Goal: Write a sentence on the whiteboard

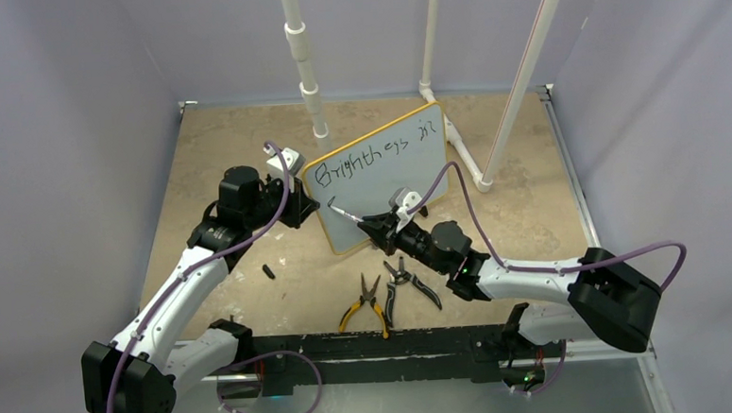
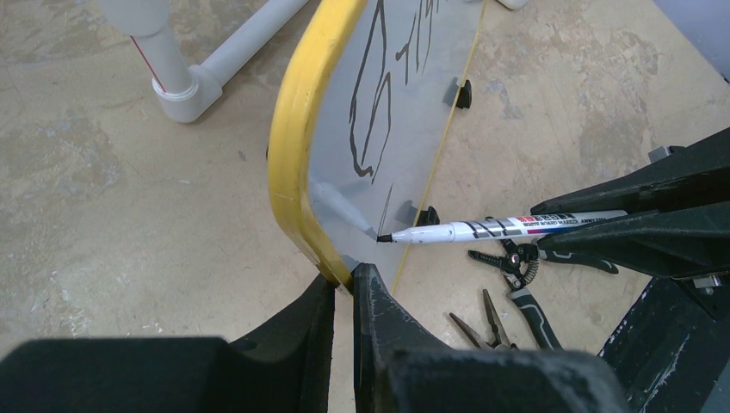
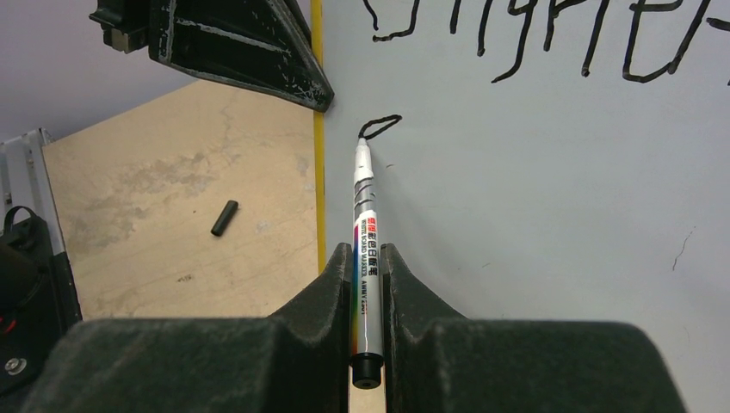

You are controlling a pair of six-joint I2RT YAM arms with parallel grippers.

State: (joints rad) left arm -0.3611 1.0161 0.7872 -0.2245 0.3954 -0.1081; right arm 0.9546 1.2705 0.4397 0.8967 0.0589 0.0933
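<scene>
From above, the small white rectangular whiteboard with a thin yellow-orange rim [image 1: 391,181] stands tilted on its long edge near the middle of the beige stone-patterned table [image 1: 217,148]. The black handwritten sentence [image 1: 365,161] is only part done, its top line reading roughly "Brightness in". The left tool [image 1: 303,210] grips the board's left edge, while the right tool [image 1: 374,227] reaches in from the front with a slim white whiteboard marker [image 1: 345,212]. Yellow-handled pliers [image 1: 367,306], black-handled pliers [image 1: 410,282] and a small black marker cap [image 1: 268,270] lie loose on the table in front of the board. White plastic pipes [image 1: 302,58] rise behind it, and plain lavender walls [image 1: 64,118] close in the scene. The left wrist view shows both fingers pinched onto the yellow rim near the board's upper left corner, bracing it, with the marker's black tip at the white face. The right wrist view shows the fingers closed on the marker's barrel and the nib at a small fresh loop just inside the left rim, under the first line. The second line looks barely begun. The next move likely calls for light, even tip pressure and a steady travel rightward below the first line, with the left hold firm so the board does not shift
</scene>
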